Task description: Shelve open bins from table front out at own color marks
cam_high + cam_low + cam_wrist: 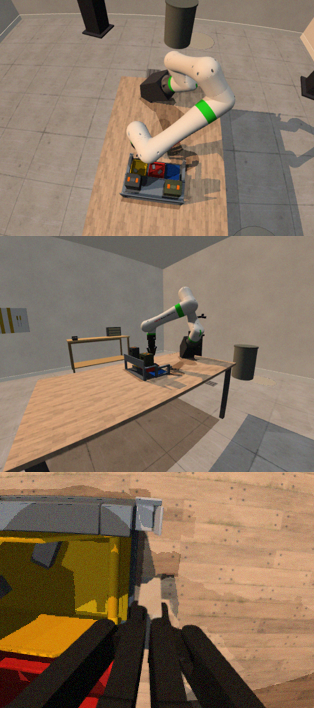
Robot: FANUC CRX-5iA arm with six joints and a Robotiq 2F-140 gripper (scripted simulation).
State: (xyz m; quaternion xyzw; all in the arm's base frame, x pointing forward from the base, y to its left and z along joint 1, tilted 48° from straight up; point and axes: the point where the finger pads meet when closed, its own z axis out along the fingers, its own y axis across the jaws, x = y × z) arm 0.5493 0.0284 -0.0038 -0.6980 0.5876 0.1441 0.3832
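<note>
The gripper (148, 611) hangs straight down from the white arm (177, 126), and its two black fingers are slightly apart with nothing between them. Through the wrist camera the tips sit right at the outer edge of the yellow bin (73, 576); whether they actually touch its wall I cannot tell. That yellow bin lies just to one side of the fingers, with the wooden table (246, 533) on the other side of them, and there are small gray parts (45, 553) inside it. It stands in the shelf (183, 169), a low gray-blue frame, and its front corner post shows just ahead of the fingertips in the wrist view. From above, the arm's wrist covers the near end of the yellow bin (138, 167). Next along the row, farther from the gripper, sits the red bin (156, 170), also carrying gray parts, and beyond that a blue patch (172, 172) in the last place. Behind the row, on the shelf's upper board, stand a dark gray box (132, 180) and an olive box (172, 188), both with orange marks on top. Well away from the gripper, off the table, a dark cylinder (244, 361) stands on the floor, and a second wooden bench (97, 339) stands against the far wall.
</note>
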